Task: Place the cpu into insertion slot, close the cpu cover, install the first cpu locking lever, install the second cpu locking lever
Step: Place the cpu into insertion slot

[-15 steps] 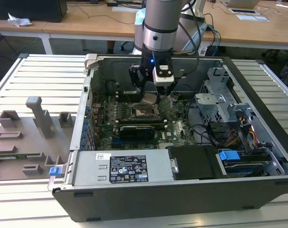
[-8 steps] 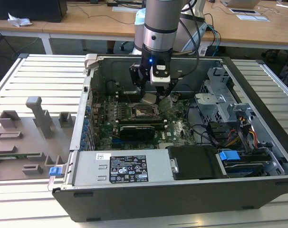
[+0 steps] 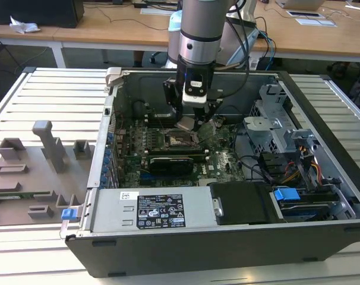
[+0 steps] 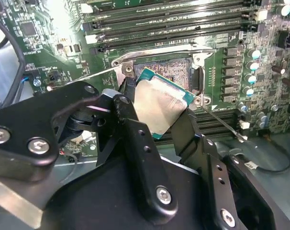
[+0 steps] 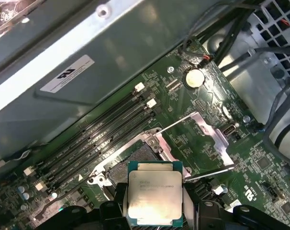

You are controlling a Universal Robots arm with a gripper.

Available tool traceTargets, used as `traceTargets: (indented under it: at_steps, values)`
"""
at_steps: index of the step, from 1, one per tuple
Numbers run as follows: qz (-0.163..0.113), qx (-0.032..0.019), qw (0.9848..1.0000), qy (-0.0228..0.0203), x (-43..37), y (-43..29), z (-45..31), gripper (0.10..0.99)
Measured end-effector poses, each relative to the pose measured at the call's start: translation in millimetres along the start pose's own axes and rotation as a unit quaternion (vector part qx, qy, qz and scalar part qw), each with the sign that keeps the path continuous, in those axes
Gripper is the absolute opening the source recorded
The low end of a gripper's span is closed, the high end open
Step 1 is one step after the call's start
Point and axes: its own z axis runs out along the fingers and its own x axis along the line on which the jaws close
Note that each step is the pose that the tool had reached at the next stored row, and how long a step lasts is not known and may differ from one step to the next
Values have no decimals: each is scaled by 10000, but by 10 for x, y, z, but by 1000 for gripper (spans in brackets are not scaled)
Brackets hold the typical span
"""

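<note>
Your gripper is clamped on the cpu, with one finger on each of two opposite edges. The cpu's underside is hidden from you. The slot lies just beyond the fingertips, and in both wrist views the cpu covers its near part. You cannot tell whether the two touch. Past the slot, the cover stands swung open. In the exterior view the arm leaves the slot in view.

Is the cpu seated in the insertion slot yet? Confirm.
No, in the first wrist view the tool holds the cpu clear of the bare insertion slot.
</note>
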Motion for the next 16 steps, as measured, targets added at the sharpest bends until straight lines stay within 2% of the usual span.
traceTargets:
  at_steps: [7,11,13,16]
  values:
    - [522,14,9986,-7,0,0,3,541]
    - [921,22,9957,-12,0,0,5,541]
    - [1137,34,9935,-21,0,0,6,541]
    - [1286,48,9917,-32,0,0,6,541]
